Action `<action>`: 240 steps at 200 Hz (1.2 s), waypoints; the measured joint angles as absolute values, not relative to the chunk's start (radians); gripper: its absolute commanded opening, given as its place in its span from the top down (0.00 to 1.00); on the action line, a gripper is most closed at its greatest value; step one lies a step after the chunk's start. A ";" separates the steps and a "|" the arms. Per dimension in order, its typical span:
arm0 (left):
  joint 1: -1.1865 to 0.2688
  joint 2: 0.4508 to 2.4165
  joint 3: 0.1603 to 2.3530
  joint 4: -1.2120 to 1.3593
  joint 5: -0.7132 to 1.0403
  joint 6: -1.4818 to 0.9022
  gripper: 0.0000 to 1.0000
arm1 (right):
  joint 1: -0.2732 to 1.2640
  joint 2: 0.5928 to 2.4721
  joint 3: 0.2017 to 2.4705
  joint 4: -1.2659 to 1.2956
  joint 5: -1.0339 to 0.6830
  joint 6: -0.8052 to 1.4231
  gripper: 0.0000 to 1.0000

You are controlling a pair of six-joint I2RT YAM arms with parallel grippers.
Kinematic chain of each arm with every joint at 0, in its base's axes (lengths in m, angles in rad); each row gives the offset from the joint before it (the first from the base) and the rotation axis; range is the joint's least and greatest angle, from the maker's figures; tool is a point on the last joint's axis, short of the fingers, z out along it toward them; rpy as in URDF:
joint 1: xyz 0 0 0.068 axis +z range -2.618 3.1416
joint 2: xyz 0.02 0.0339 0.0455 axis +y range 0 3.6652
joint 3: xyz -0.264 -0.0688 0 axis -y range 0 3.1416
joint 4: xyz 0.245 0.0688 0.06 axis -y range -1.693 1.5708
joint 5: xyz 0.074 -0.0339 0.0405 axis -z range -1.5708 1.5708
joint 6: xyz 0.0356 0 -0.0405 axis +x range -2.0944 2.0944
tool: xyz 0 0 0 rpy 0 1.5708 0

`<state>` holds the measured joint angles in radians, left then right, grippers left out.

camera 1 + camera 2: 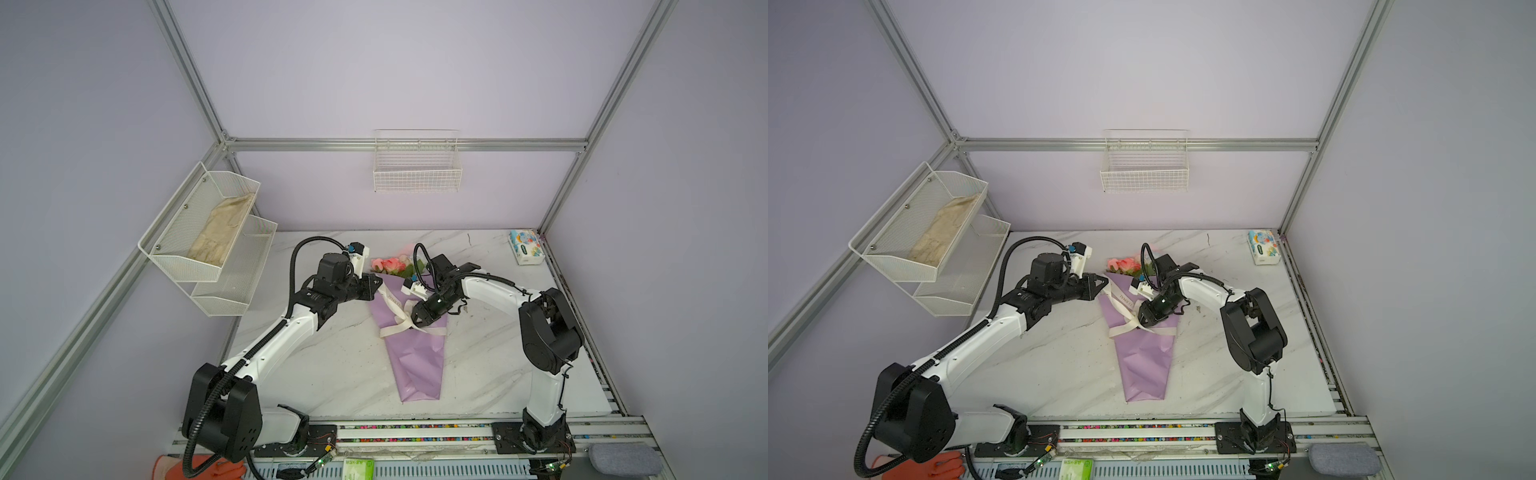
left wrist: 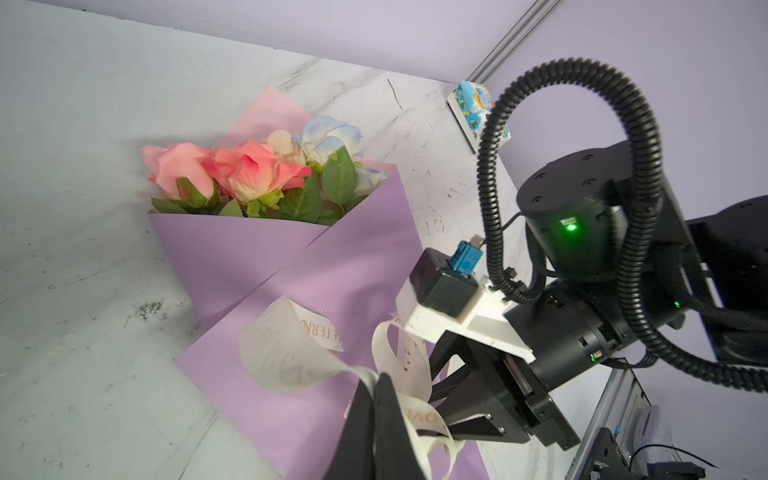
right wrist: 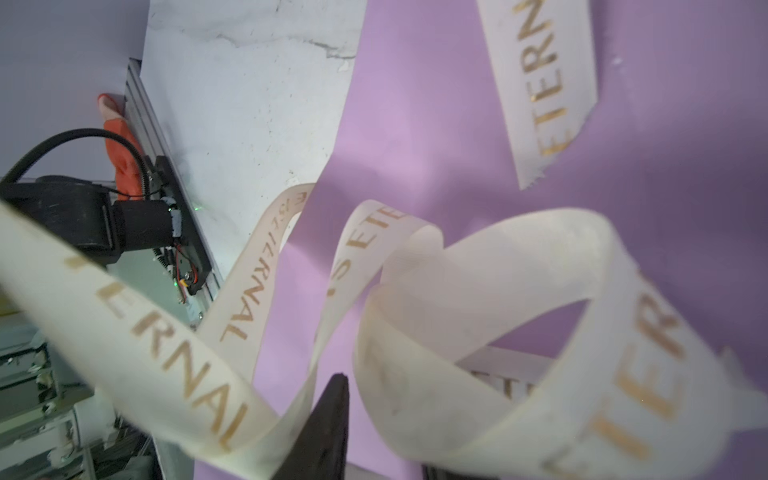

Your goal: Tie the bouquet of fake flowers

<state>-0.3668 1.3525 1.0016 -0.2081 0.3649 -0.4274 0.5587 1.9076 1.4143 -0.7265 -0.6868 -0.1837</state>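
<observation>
One bouquet (image 1: 411,357): matte lilac cone (image 2: 257,257), fabric roses (image 2: 245,172), looped cream ribbon (image 3: 457,291)

We are in a robotics lab cell. Aluminium frame posts (image 1: 198,83) and plain lilac panels (image 1: 395,62) box in a marble-look bench (image 1: 332,374). Behind the left pincer (image 1: 377,286) and right pincer (image 1: 413,322), the left arm (image 1: 282,336) and right arm (image 1: 494,291) bolt to a slotted rail (image 1: 415,432). Beyond both pincers, a wire basket (image 1: 417,174) hangs on the back panel.

You've a cream gold-lettered ribbon (image 3: 498,249) looping over the white marble table (image 1: 332,374), a printed tissue pack (image 1: 527,248) at its far right corner, a white wire wall basket (image 1: 417,166).
</observation>
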 measured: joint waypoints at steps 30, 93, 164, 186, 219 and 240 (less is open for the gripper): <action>-0.366 1.359 1.002 -0.200 0.360 -0.432 1.00 | 0.549 1.840 1.414 -0.687 -0.596 -0.136 0.54; -0.353 1.393 1.002 -0.192 0.364 -0.445 1.00 | 0.554 1.582 1.222 -0.487 -0.550 0.038 0.74; -0.348 1.453 1.002 -0.170 0.396 -0.464 1.00 | 0.751 1.605 1.024 -0.237 -0.425 0.259 0.82; -0.348 1.466 1.002 -0.170 0.403 -0.471 1.00 | 0.745 1.605 1.000 -0.173 -0.307 0.304 0.80; -0.347 1.466 1.002 -0.162 0.416 -0.479 1.00 | 0.739 1.605 0.990 -0.137 -0.213 0.333 0.80; -0.347 1.466 1.003 -0.162 0.416 -0.479 1.00 | 0.741 1.600 0.984 -0.113 -0.202 0.350 0.79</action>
<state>-0.3473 1.4662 1.0031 -0.1619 0.4164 -0.4789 0.7410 1.6001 0.9836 -0.1127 -0.2020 0.3504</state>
